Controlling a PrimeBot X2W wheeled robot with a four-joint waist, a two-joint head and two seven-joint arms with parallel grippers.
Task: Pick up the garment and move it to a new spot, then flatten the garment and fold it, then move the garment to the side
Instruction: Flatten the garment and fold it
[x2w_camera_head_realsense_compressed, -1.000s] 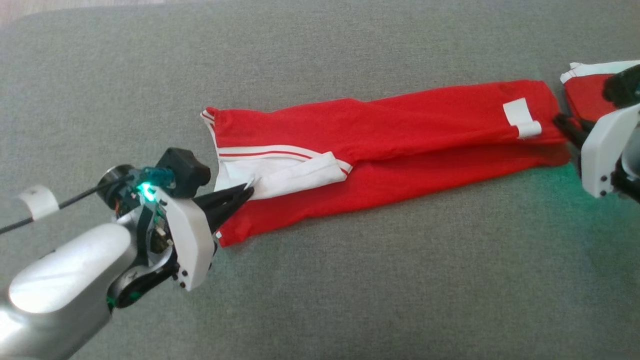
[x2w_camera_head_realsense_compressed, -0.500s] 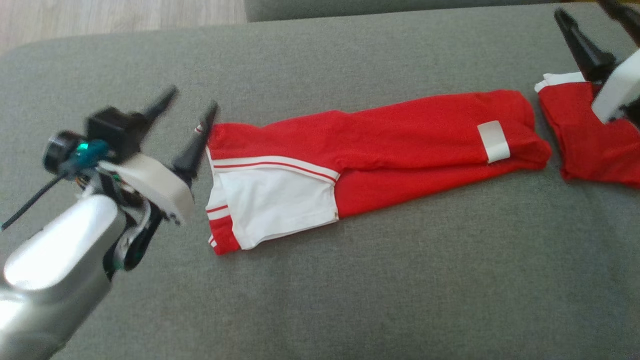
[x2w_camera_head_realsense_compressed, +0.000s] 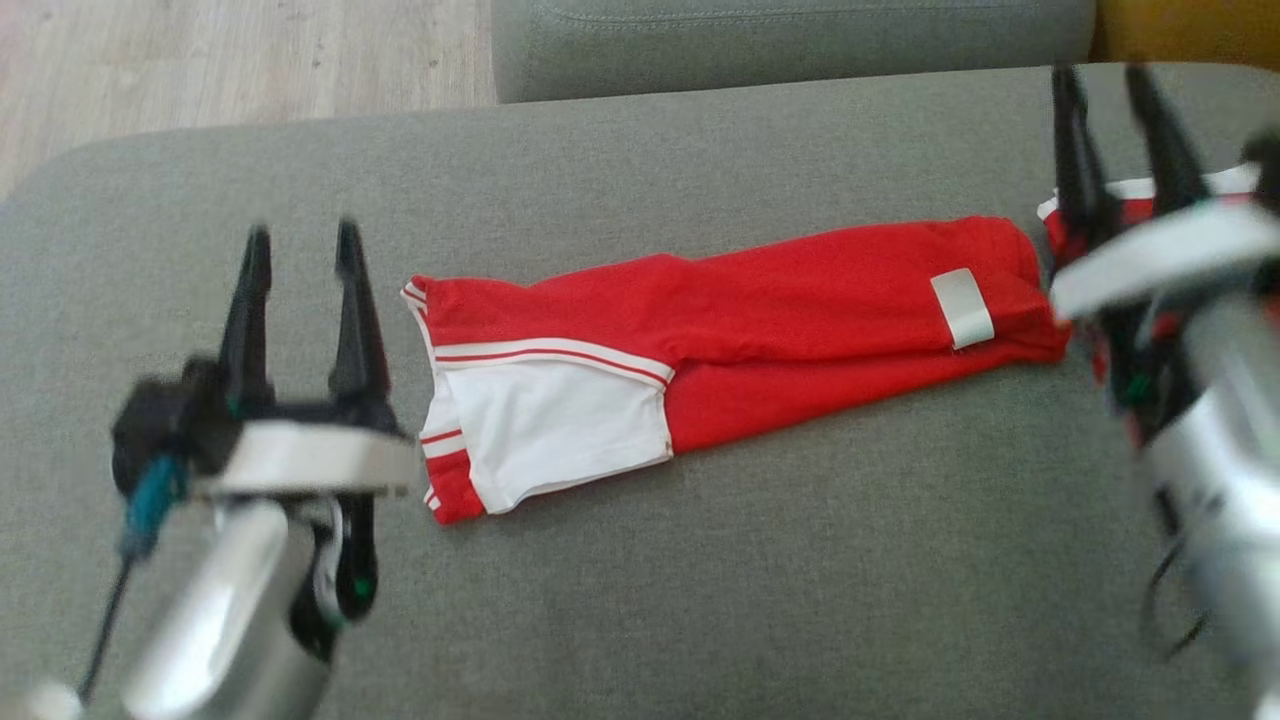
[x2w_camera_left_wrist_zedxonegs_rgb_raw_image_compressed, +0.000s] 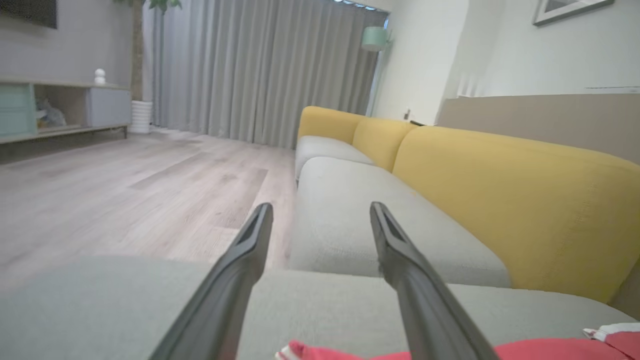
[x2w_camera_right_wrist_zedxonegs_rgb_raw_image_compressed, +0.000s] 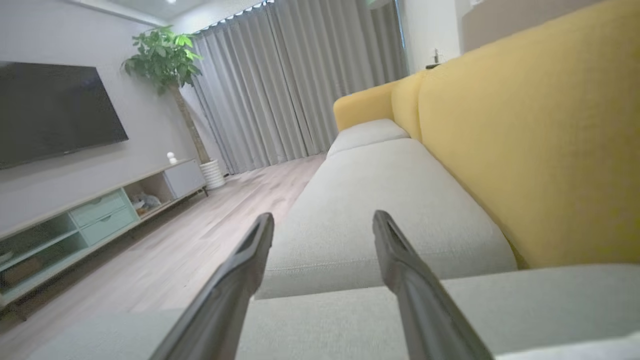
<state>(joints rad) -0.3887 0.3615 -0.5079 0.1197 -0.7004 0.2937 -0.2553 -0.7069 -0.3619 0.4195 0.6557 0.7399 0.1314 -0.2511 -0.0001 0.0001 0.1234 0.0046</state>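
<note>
The right arm is blurred in the head view, and it covers most of a second red-and-white cloth (x2w_camera_head_realsense_compressed: 1056, 235) at the right end of the seat. This may be another folded piece, but too little of it shows to say. The left arm is cut off at the bottom edge.

The garment (x2w_camera_head_realsense_compressed: 760, 330), red with a white panel and striped trim, lies flat in a long band across the grey seat cushion (x2w_camera_head_realsense_compressed: 700, 580). A white tag (x2w_camera_head_realsense_compressed: 962, 307) sits near its right end, which comes close to the other cloth. In the left wrist view only a sliver of its red edge shows at the bottom.

There is bare cushion in front of the garment and behind it. The seat's rounded left edge drops to a wooden floor (x2w_camera_head_realsense_compressed: 200, 70), and another grey cushion (x2w_camera_head_realsense_compressed: 790, 40) lies beyond. A yellow backrest (x2w_camera_left_wrist_zedxonegs_rgb_raw_image_compressed: 500, 190) runs along the right side.

The left claw (x2w_camera_head_realsense_compressed: 302, 232) hovers just beside the garment's striped end, its fingers spread wide and holding nothing. The right claw (x2w_camera_head_realsense_compressed: 1103, 74) is raised over the second cloth, also spread wide and holding nothing.
</note>
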